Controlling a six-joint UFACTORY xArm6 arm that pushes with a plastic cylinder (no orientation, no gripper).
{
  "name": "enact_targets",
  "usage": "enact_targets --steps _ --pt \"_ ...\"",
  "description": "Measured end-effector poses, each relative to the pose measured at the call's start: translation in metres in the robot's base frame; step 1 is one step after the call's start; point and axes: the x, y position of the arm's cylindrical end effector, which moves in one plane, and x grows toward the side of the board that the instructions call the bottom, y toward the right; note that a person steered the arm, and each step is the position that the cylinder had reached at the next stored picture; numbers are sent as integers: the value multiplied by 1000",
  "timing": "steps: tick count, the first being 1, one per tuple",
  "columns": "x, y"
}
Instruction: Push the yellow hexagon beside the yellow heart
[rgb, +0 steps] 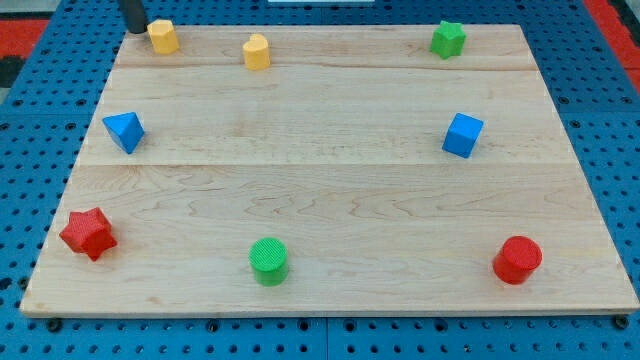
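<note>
The yellow hexagon (163, 36) sits at the top left corner of the wooden board (330, 180). The yellow heart (256, 52) lies to its right, about a block's width or two apart, also near the top edge. My tip (136, 30) is just left of the yellow hexagon, very close to it or touching it; the rod runs up out of the view's top.
A blue triangle (124, 131) at the left, a red star (88, 234) at the bottom left, a green cylinder (268, 261) at the bottom middle, a red cylinder (517, 260) at the bottom right, a blue cube (462, 135) at the right, a green star (447, 39) at the top right.
</note>
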Motion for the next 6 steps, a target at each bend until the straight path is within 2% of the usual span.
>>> enact_targets --steps 1,2,3,4,5,6 --pt "53 88" --pt "62 118" --pt "89 38" --pt "127 24" --pt "137 89" --pt "124 99"
